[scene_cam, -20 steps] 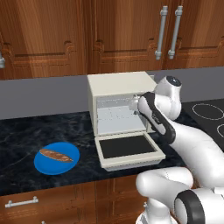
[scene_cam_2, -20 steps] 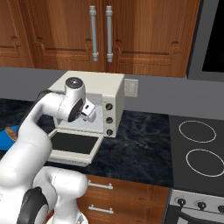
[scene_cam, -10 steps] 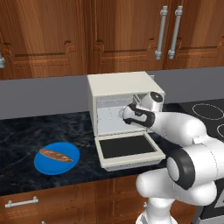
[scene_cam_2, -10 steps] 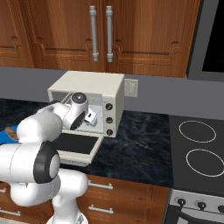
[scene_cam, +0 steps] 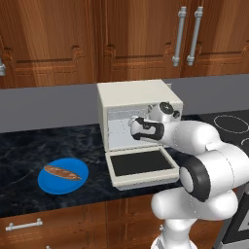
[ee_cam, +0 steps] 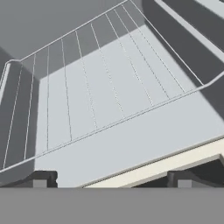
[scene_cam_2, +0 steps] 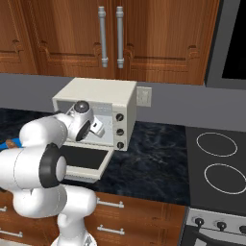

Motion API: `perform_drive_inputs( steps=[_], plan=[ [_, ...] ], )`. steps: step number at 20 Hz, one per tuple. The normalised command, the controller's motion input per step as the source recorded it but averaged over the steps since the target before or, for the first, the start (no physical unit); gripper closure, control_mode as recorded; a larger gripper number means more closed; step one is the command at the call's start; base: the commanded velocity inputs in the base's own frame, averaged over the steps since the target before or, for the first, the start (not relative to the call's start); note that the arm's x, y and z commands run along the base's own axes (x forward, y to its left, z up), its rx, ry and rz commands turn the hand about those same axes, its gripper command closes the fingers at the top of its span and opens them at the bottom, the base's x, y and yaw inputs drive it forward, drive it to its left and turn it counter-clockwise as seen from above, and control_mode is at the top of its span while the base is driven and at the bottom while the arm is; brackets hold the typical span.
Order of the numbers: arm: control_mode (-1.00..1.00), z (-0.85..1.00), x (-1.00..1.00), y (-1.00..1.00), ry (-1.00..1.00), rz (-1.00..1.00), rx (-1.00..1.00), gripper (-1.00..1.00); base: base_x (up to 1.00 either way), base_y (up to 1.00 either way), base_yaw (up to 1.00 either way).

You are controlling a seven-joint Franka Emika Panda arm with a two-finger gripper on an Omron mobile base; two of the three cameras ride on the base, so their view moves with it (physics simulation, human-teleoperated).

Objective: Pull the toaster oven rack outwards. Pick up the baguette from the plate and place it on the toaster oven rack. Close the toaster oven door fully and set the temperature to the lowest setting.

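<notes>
The boxy cream-white toaster oven (scene_cam: 138, 99) stands on the dark marbled desk (scene_cam: 29, 151) with its cream-framed, dark-glass drop-down door (scene_cam: 140, 164) lying flat open toward the robot; three small round knobs (scene_cam_2: 119, 130) run down its right front panel. The white arm's dark two-finger tool (scene_cam: 136, 127) is at the mouth of the cavity, just above the open door; in the hand view its two dark fingertips (ee_cam: 40, 179) stand well apart, spread wide and gripping nothing. Ahead of them the thin silvery wire rack (ee_cam: 100, 78) sits inside the pale cavity, its front wire running from 8 o'clock to 3 o'clock across that view, with the cream front edge of the oven just before the tips. At 9 o'clock from the oven, well apart from it on the desk, lies the flat round bright blue plate (scene_cam: 51, 180); the small slender brown baguette (scene_cam: 62, 172) rests on it.
</notes>
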Motion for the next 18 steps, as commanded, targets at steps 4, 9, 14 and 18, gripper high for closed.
perform_drive_inputs(
  steps=[4, 9, 14, 18],
  plan=[
    [-1.0, 0.01, 0.0, 0.03, -0.02, 0.0, 0.07, -1.0, 0.0, 0.0, 0.0],
    [-1.0, 0.0, 0.0, 0.09, -0.1, 0.0, 0.07, -1.0, 0.0, 0.0, 0.0],
    [-1.0, -0.1, 0.15, 0.08, -0.06, 0.0, 0.02, -1.0, 0.0, 0.0, 0.0],
    [-1.0, -0.09, 0.2, 0.0, 0.0, 0.0, 0.03, -1.0, 0.0, 0.0, 0.0]
  ],
)
